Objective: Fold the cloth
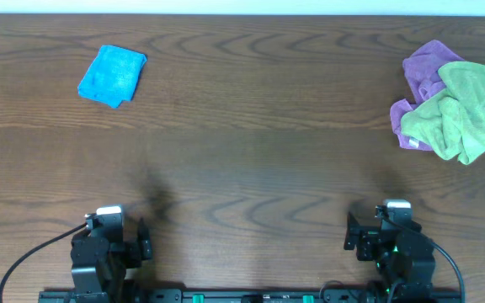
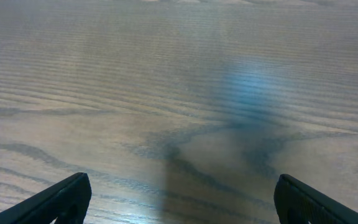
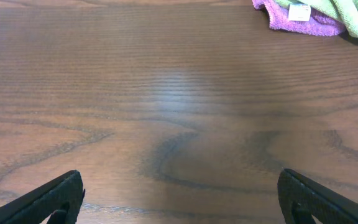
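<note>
The cloth point(image 1: 471, 84), bright lime green, lies crumpled in a heap at the far right of the table, partly on a purple cloth point(image 1: 423, 71). Its edge shows at the top right of the right wrist view point(image 3: 353, 15), with a small white tag point(image 3: 299, 11) beside it. The heap's lower left part point(image 1: 432, 122) looks duller green; I cannot tell if that is a separate cloth. My left gripper point(image 2: 182, 205) and right gripper point(image 3: 179, 202) are both open and empty over bare wood at the near edge, far from the cloth.
A bright blue cloth point(image 1: 113, 76) lies folded at the far left. The wooden table point(image 1: 251, 143) lies between the two piles. The arm bases point(image 1: 108, 252) point(image 1: 394, 248) sit at the near edge.
</note>
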Motion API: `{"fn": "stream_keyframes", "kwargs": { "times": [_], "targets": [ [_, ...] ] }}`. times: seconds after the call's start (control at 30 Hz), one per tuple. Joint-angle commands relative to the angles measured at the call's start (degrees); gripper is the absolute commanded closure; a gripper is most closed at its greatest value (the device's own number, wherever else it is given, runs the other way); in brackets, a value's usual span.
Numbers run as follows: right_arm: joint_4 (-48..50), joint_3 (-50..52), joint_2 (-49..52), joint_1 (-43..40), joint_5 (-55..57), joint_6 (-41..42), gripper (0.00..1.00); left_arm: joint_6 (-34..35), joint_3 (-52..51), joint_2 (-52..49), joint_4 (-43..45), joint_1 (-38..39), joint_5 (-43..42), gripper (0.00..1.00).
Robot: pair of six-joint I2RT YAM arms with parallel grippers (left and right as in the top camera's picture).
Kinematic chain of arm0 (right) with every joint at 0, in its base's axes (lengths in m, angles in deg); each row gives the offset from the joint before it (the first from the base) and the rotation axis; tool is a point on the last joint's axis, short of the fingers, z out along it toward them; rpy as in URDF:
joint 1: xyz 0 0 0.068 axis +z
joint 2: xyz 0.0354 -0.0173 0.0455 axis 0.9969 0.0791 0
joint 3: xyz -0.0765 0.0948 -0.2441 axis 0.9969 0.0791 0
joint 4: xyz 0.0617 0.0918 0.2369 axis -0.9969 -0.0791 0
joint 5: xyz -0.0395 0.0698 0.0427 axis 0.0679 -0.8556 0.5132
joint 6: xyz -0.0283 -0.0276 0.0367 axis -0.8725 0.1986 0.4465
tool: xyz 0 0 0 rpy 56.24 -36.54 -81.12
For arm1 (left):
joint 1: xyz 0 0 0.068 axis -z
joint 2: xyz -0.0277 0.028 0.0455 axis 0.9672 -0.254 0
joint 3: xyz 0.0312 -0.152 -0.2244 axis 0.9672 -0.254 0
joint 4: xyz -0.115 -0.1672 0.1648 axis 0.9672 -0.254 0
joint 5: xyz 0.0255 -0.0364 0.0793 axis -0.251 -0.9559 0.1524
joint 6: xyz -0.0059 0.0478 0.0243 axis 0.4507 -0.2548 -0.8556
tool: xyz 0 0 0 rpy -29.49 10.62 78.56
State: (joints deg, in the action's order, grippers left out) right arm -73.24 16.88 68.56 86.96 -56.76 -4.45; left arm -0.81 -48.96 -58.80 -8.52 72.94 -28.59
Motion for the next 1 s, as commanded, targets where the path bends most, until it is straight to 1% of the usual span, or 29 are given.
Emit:
{"fn": "stream_keyframes", "kwargs": {
  "times": [0.0,0.73,0.83,0.97],
  "targets": [
    [-0.26,0.76,-0.63,-0.44,-0.44,-1.07,0.01,-0.61,-0.35,0.39,-1.46,0.31,0.02,0.05],
    [0.24,0.74,-0.63,-0.46,-0.46,-0.98,0.01,-0.61,-0.35,0.39,-1.46,0.31,0.02,0.05],
    [2.78,0.31,0.02,-0.59,-0.2,2.08,0.01,-0.61,-0.35,0.39,-1.46,0.31,0.02,0.05],
    [4.96,-2.78,5.33,-2.27,-0.2,6.25,0.01,-0.61,-0.35,0.39,-1.46,0.31,0.02,0.05]
  ]
}}
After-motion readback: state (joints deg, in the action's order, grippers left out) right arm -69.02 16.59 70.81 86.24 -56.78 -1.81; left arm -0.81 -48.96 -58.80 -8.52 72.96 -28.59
